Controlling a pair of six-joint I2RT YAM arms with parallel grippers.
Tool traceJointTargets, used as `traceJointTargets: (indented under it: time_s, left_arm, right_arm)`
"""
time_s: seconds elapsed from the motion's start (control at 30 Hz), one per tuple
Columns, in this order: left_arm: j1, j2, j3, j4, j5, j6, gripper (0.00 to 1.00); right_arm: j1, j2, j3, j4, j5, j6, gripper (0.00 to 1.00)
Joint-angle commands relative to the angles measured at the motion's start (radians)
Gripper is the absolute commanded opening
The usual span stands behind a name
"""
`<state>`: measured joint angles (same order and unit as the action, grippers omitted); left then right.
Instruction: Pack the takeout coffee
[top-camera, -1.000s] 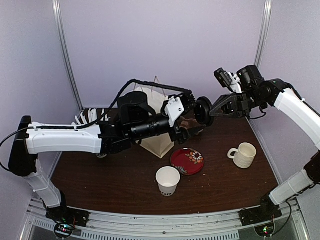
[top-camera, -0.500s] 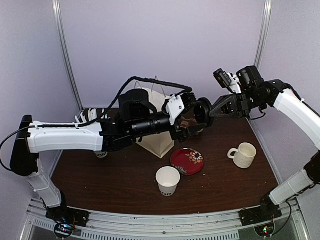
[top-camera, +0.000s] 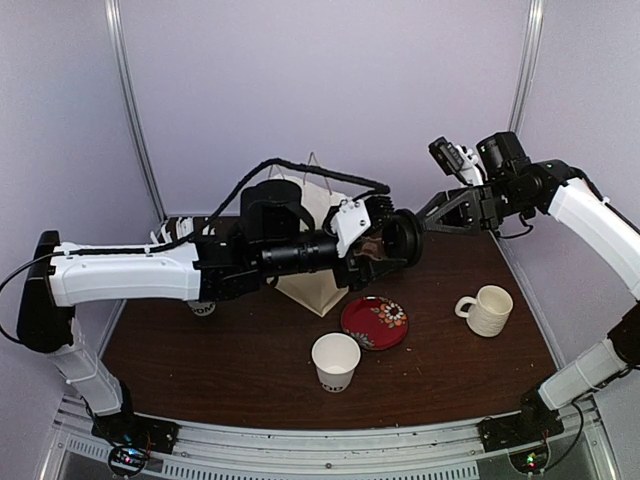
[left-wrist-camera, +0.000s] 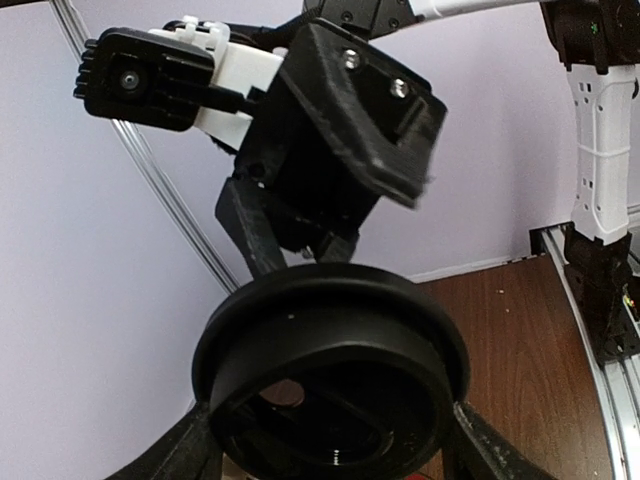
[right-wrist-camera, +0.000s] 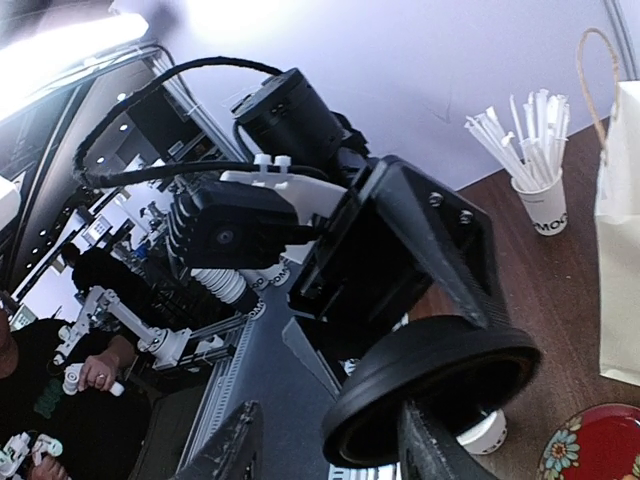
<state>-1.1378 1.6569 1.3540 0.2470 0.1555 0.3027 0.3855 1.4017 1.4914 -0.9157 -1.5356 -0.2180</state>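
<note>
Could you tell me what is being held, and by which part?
The round black plastic lid, in mid-air: the left pincer grips across its rim; the right pincer straddles its edge, jaws parted.

Two white-shelled arms with black joints, left arm (top-camera: 120, 280) carrying a braided black cable (top-camera: 300, 166) at twelve o'clock, black wedge housing (left-wrist-camera: 370, 115) with two silver screws (left-wrist-camera: 398, 88) on the right arm (top-camera: 590, 215)

Pale lilac walls (top-camera: 320, 90); grey metal corner posts (top-camera: 130, 110); dark brown wooden table (top-camera: 250, 360); aluminium rail (top-camera: 330, 455) along near edge.
</note>
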Motion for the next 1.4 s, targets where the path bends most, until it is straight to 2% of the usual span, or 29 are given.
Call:
traceJointTargets:
  time_s: [0.0,0.13,0.2,0.3,0.47,0.53,0.8,1.2,1.37]
  left_arm:
    - [0.004,-0.088,0.031,-0.210,-0.029,0.010,0.71]
    - [0.002,-0.124,0.091,-0.509,-0.043,-0.022,0.71]
    - [-0.002,-0.123,0.158,-0.673,-0.050,-0.045,0.71]
    - [-0.029,-0.097,0.248,-0.903,-0.073,-0.061,0.71]
    - [-0.078,0.036,0.434,-1.288,-0.139,-0.064,0.71]
    - [-0.092,0.097,0.487,-1.393,-0.168,-0.063,0.69]
    - [-0.117,0.230,0.577,-1.519,-0.183,-0.071,0.68]
    - [-0.120,0.366,0.683,-1.558,-0.214,-0.099,0.69]
    - [-0.120,0.408,0.733,-1.594,-0.175,-0.109,0.69]
  right_arm:
    - [-0.083,-0.030,0.024,-0.022,0.144,0.007,0.51]
    - [-0.102,-0.042,0.008,-0.054,0.596,-0.075,0.51]
    - [-0.102,-0.044,-0.022,-0.043,0.722,-0.098,0.50]
    - [-0.101,-0.035,-0.033,-0.081,0.698,-0.165,0.50]
    - [-0.099,-0.038,-0.093,-0.070,0.698,-0.174,0.50]
    - [-0.098,-0.037,-0.136,-0.047,0.682,-0.171,0.51]
    - [-0.096,-0.029,-0.271,0.049,0.599,-0.173,0.51]
    - [-0.094,-0.049,-0.347,0.107,0.607,-0.165,0.51]
    - [-0.094,-0.043,-0.365,0.115,0.593,-0.171,0.51]
